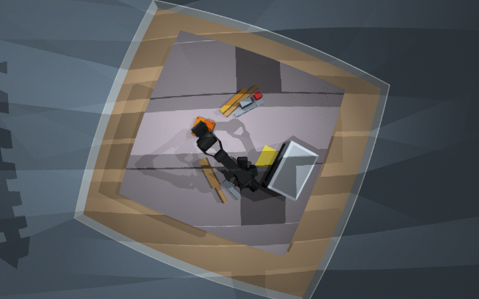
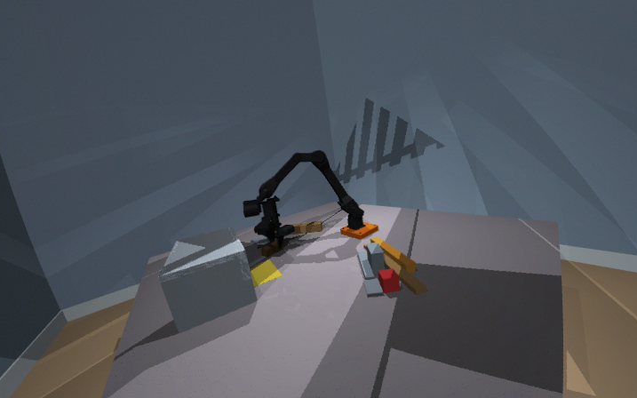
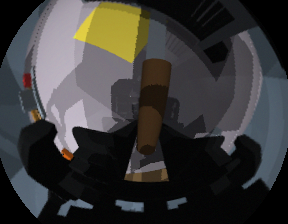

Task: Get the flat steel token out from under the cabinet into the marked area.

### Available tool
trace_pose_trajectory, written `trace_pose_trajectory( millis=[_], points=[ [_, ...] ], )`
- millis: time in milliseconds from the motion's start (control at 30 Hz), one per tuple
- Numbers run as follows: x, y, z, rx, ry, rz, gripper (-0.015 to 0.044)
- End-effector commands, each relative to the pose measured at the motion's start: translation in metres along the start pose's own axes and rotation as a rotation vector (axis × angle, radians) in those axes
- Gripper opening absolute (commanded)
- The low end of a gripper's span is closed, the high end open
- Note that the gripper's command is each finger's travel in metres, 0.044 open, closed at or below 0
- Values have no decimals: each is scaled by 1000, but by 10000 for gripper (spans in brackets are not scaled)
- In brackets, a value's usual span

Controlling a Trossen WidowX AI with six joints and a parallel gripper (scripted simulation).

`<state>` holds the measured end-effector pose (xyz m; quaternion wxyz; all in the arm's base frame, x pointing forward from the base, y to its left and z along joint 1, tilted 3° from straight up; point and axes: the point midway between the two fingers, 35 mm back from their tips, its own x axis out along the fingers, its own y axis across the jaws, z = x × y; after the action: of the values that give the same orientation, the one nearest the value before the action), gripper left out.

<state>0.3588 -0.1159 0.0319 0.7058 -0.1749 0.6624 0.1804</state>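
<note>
The cabinet [image 1: 296, 165] [image 2: 214, 298] is a pale grey box with a dark front, partly in view at the top right of the wrist view. The yellow marked area [image 1: 266, 156] [image 2: 265, 273] [image 3: 112, 30] lies in front of it. My gripper [image 2: 278, 241] [image 3: 148, 123] is shut on the brown handle [image 2: 269, 249] [image 3: 155, 95] of a tool, low over the table beside the yellow area. The tool's flat grey blade [image 3: 156, 42] points toward the cabinet front, past the yellow area's edge. I cannot tell whether its tip is under the cabinet. The token is not visible.
An orange-brown bar [image 1: 233, 101], a grey block [image 1: 246, 103] and a red cube [image 1: 258, 95] [image 2: 388, 281] lie grouped on the far side of the arm base [image 1: 206, 124] [image 2: 359, 229]. A stepped wooden piece [image 1: 210, 174] and a grey strip [image 1: 231, 189] lie near the arm.
</note>
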Motion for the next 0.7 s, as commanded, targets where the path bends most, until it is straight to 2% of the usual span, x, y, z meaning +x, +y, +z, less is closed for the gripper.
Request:
trace_pose_trajectory(
  millis=[0,667],
  points=[
    [1,7,1,-6,0,8,0],
    [1,28,1,-6,0,10,0]
  ],
)
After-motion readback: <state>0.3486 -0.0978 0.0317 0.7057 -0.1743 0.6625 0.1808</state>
